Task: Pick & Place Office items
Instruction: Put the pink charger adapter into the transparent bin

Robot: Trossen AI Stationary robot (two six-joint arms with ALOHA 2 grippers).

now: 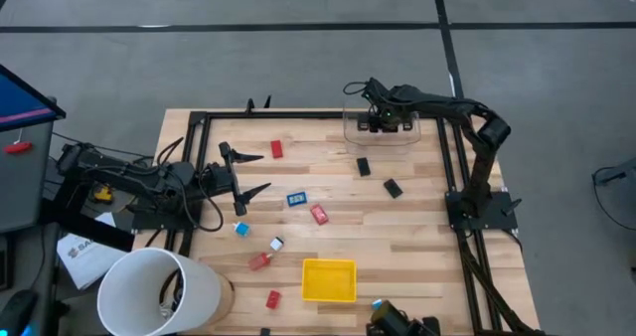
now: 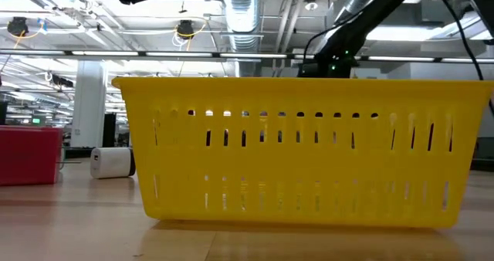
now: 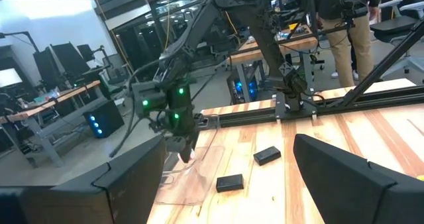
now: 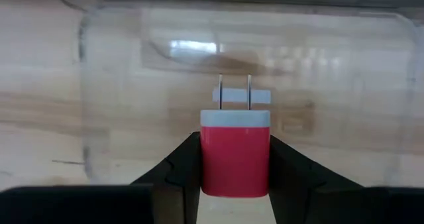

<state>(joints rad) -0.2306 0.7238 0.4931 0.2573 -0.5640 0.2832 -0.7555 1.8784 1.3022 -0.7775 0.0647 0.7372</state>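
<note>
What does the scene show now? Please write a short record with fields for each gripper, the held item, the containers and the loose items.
right gripper: shut on the red plug-in charger block, above the clear plastic box
left gripper: open, empty, at the table's left side
yellow plastic tray: near edge of the wooden table
loose items: two black blocks, a red block, others scattered

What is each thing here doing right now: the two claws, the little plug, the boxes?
Right end effector: shut on the red charger, over the clear box.
Red charger: held, prongs pointing away.
Clear box: open on top, nothing visible inside.
Left end effector: open, holding nothing.
Yellow tray: upright, looks empty.
Black pieces: lying loose on the table.
</note>
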